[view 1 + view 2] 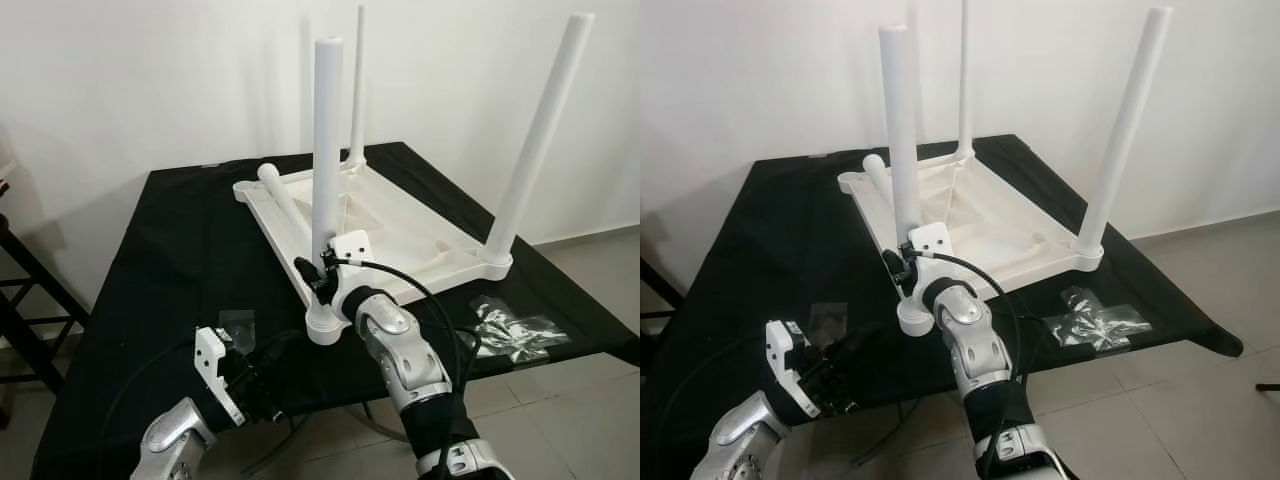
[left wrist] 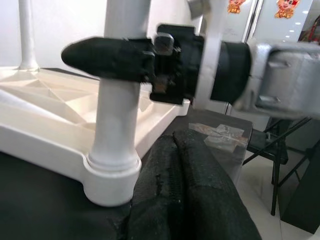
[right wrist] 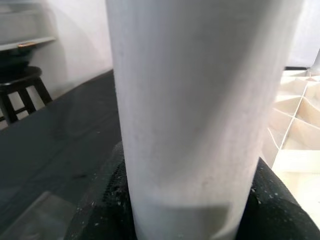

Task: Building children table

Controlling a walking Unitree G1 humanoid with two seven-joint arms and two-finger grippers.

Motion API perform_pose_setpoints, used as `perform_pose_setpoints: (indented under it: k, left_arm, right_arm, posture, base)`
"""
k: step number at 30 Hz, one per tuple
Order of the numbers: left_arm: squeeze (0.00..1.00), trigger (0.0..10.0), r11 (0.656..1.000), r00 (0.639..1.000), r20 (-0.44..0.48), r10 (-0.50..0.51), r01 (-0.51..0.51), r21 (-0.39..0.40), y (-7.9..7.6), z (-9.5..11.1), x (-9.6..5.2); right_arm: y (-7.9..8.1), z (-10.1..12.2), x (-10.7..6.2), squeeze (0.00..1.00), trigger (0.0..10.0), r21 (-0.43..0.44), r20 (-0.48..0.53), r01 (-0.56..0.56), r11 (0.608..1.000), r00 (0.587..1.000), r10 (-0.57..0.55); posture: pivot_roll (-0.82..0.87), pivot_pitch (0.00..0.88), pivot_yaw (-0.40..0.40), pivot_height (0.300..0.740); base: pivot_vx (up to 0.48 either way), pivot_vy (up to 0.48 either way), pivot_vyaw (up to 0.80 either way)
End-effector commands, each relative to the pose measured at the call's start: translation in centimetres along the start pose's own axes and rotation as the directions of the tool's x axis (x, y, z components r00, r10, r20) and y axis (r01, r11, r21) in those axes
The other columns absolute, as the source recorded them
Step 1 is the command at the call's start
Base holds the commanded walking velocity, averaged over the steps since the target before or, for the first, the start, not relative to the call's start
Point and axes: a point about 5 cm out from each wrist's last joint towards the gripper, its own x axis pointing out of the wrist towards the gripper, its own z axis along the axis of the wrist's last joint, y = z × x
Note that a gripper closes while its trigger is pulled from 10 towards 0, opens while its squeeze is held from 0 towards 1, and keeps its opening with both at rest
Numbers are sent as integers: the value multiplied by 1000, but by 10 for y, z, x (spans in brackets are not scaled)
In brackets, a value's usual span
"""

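Three white plastic legs stand on the upturned white tabletop (image 1: 400, 225) on our black worktop (image 1: 180, 250); our right end effector (image 1: 318, 272) pinches the near leg (image 1: 326, 150), which could cross-thread if tilted

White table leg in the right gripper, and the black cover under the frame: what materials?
White table leg: likely moulded plastic, matte, uniform white with a faint sheen. Black cover: looks like fabric, matte, draping over the edges. Right gripper clamps the leg.

Crumpled clear plastic bag (image 1: 512, 328) lies on black tablecloth (image 1: 170, 260).
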Motion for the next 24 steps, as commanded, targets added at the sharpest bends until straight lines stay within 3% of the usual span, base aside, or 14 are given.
perform_pose_setpoints:
  k: [1, 2, 6, 8, 9, 11, 12, 13, 14, 15, 17, 19, 21, 24]
  left_arm:
    - [0, 10000, 1000, 1000, -17, 3, -3, 5, 3, -1, -1]
    - [0, 10000, 1000, 1000, -16, 2, -2, 3, 3, -1, -1]
    - [0, 10000, 1000, 1000, -15, 0, 0, 0, 3, -1, 1]
    - [0, 10000, 1000, 1000, -14, 0, 0, -1, 2, -1, 1]
    - [0, 10000, 1000, 1000, -14, 0, 0, -1, 3, -1, 1]
    - [0, 10000, 1000, 1000, -13, -1, 1, -2, 2, -1, 2]
    - [0, 10000, 1000, 1000, -13, -1, 1, -3, 2, -2, 2]
    - [0, 10000, 1000, 1000, -13, -1, 1, -3, 2, -2, 2]
    - [0, 10000, 1000, 1000, -13, -1, 1, -3, 2, -2, 2]
    - [0, 10000, 1000, 1000, -12, -1, 1, -2, 2, -2, 2]
    - [0, 10000, 1000, 1000, -12, -1, 1, -2, 2, -2, 2]
    - [0, 10000, 1000, 1000, -9, 3, -3, 2, 2, -2, 3]
    - [0, 10000, 1000, 1000, -8, 5, -5, 4, 1, -2, 2]
    - [0, 10000, 1000, 1000, -9, 5, -5, 5, 1, -2, 2]
  right_arm:
    - [-16, -30, -9, 318, 10000, 51, -147, 111, 993, 984, -102]
    - [-14, -16, -6, 1000, 10000, 44, -105, 52, 998, 993, -48]
    - [-10, 13, 0, 1000, 10000, 6, 32, -150, 989, 988, 149]
    - [-6, 22, 0, 1000, 10000, -21, 41, -325, 945, 945, 326]
    - [-7, 25, -1, 227, 10000, -54, 16, -417, 907, 908, 418]
    - [-8, 27, -1, 227, 10000, -75, -5, -472, 879, 881, 473]
    - [-11, 30, -2, 0, 10000, -135, -27, -532, 836, 845, 533]
    - [-13, 31, -3, 0, 10000, -175, -44, -566, 805, 822, 568]
    - [-13, 31, -3, 0, 10000, -175, -44, -566, 805, 822, 568]
    - [-17, 32, -4, 0, 10000, -203, -78, -624, 754, 778, 623]
    - [-17, 32, -4, 0, 10000, -203, -78, -624, 754, 778, 623]
    - [-26, 31, -4, 0, 10000, -174, -150, -710, 683, 704, 694]
    - [-33, 33, -1, 0, 10000, -131, -174, -735, 666, 678, 714]
    - [-35, 33, 1, 0, 10000, -101, -176, -731, 675, 681, 711]
  posture:
    - [-3, 0, 22, 740]
    - [-5, 0, 23, 740]
    - [-6, 0, 28, 740]
    - [-8, 0, 26, 740]
    - [-5, 0, 25, 740]
    - [-6, 0, 24, 740]
    - [-4, 0, 22, 740]
    - [-4, 0, 22, 740]
    - [-4, 0, 22, 740]
    - [6, 0, 14, 740]
    - [6, 0, 14, 740]
    - [13, 0, 8, 740]
    - [18, 0, 8, 740]
    - [20, 0, 9, 740]
  base:
    - [0, 0, 0]
    - [0, 0, 0]
    - [0, 0, 0]
    - [0, 0, 0]
    - [0, 0, 0]
    - [0, 0, 0]
    - [0, 0, 0]
    - [0, 0, 0]
    - [0, 0, 0]
    - [0, 0, 0]
    - [0, 0, 0]
    - [0, 0, 0]
    - [0, 0, 0]
    - [0, 0, 0]
